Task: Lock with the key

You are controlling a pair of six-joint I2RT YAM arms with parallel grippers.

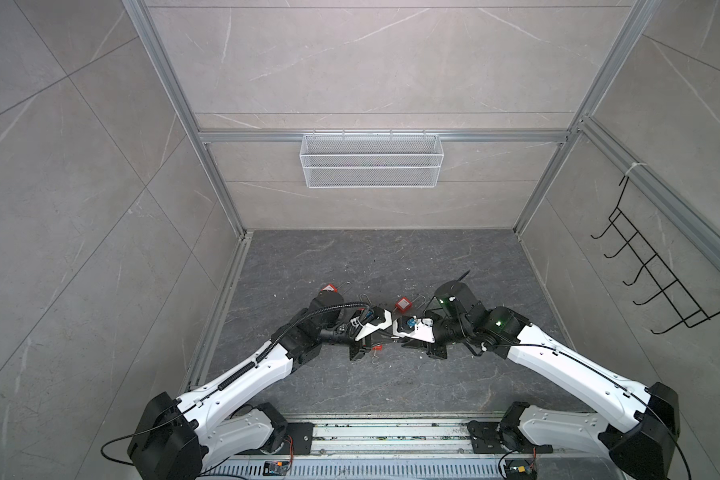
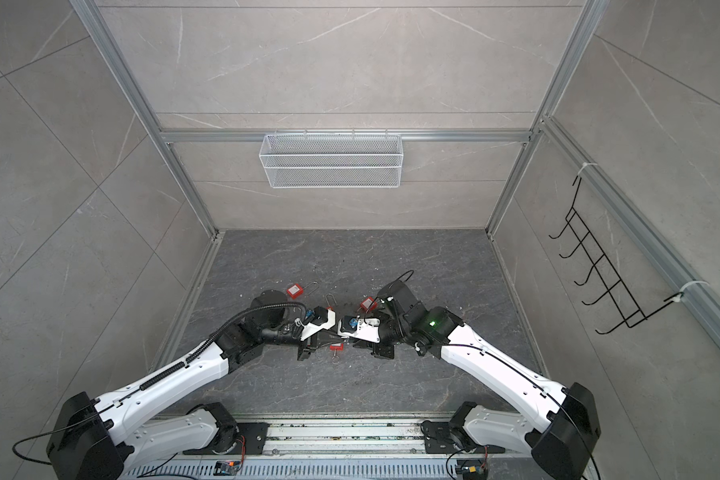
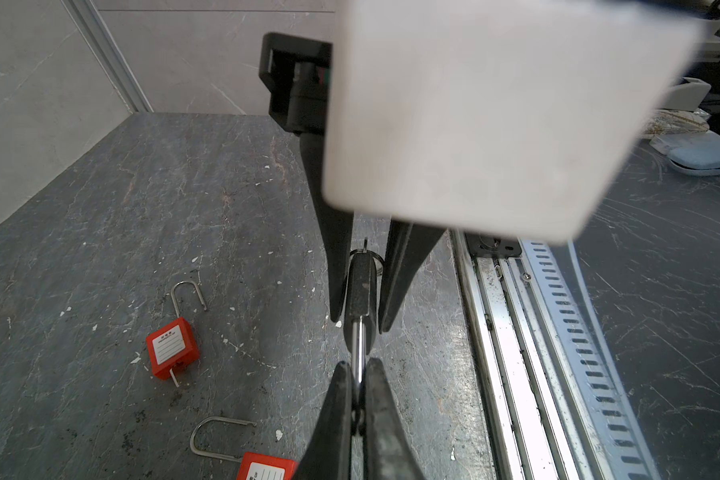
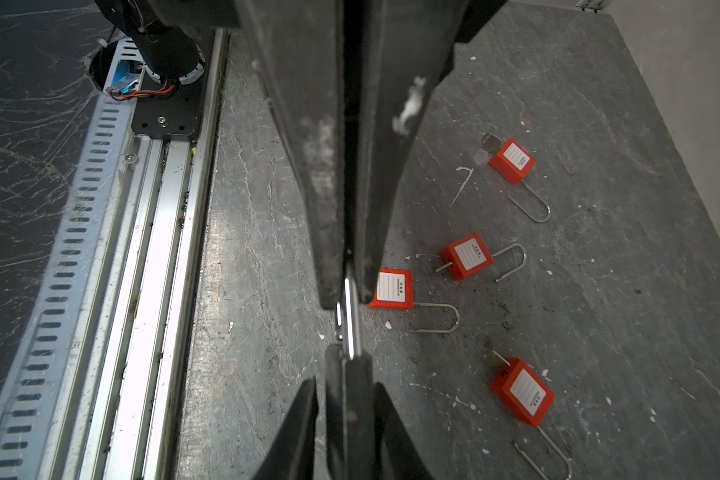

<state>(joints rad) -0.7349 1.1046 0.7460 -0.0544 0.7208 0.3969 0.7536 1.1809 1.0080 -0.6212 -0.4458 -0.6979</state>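
Note:
Both grippers meet low over the dark floor, tip to tip. My left gripper [image 3: 358,368] is shut on the key's silver blade [image 3: 358,347]. The key's black head [image 3: 360,286] points at my right gripper [image 3: 360,324]. Those fingers flank the head closely, and a thin gap shows on one side in the right wrist view, where the head [image 4: 350,399] sits inside the right gripper [image 4: 346,386]. Several red padlocks lie with shackles open. The nearest padlock [image 4: 391,289] is just beside the left gripper's tips [image 4: 348,299]. In a top view the grippers [image 1: 393,338] meet mid-floor.
More red padlocks [image 4: 466,255] [image 4: 512,160] [image 4: 522,392] lie farther off, and two padlocks [image 3: 173,347] [image 3: 267,467] show in the left wrist view. The aluminium rail [image 1: 391,436] runs along the front edge. A white mesh basket [image 1: 371,160] hangs on the back wall, a black hook rack [image 1: 661,270] on the right wall.

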